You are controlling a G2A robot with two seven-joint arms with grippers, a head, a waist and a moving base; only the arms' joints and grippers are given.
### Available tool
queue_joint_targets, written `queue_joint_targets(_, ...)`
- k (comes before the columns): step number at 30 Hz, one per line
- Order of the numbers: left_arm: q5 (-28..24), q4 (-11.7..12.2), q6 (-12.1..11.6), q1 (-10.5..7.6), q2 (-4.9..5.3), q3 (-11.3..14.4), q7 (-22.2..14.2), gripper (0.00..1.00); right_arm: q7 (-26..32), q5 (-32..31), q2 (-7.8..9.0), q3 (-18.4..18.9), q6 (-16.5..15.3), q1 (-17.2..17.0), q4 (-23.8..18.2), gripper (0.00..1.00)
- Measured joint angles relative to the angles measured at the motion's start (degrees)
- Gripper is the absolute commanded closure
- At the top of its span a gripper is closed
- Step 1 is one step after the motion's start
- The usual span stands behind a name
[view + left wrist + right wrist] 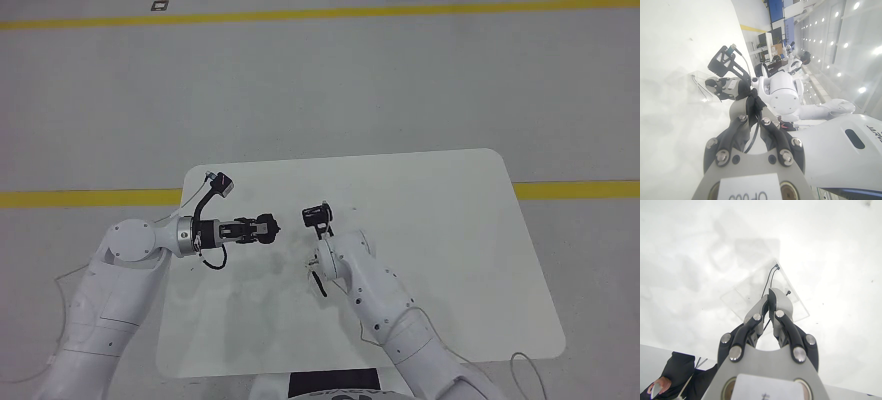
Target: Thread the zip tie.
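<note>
Left hand [753, 103] pinches a black zip tie [754, 132] at mid-frame above the bench [450, 250]. Right hand [769, 296], closed tight, points at a clear tray [797, 308].

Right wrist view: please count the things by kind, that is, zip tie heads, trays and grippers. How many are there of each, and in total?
Zip tie heads: 3
Tray: 1
Right gripper: 1
Total: 5
</note>
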Motion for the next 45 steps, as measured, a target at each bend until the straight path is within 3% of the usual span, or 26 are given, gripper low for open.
queue_joint_targets(19,0.0,0.0,0.0,0.0,0.0,0.0,0.0,1.0,-0.57,0.29,-0.54,-1.38,0.85,1.82,3.57,1.0)
queue_joint_targets(33,0.0,0.0,0.0,0.0,0.0,0.0,0.0,1.0,-0.79,0.25,-0.7,-1.38,1.02,2.05,4.11,0.85)
queue_joint_targets(45,0.0,0.0,0.0,0.0,0.0,0.0,0.0,1.0,-1.07,0.0,-0.76,-1.66,1.32,2.54,5.21,0.87)
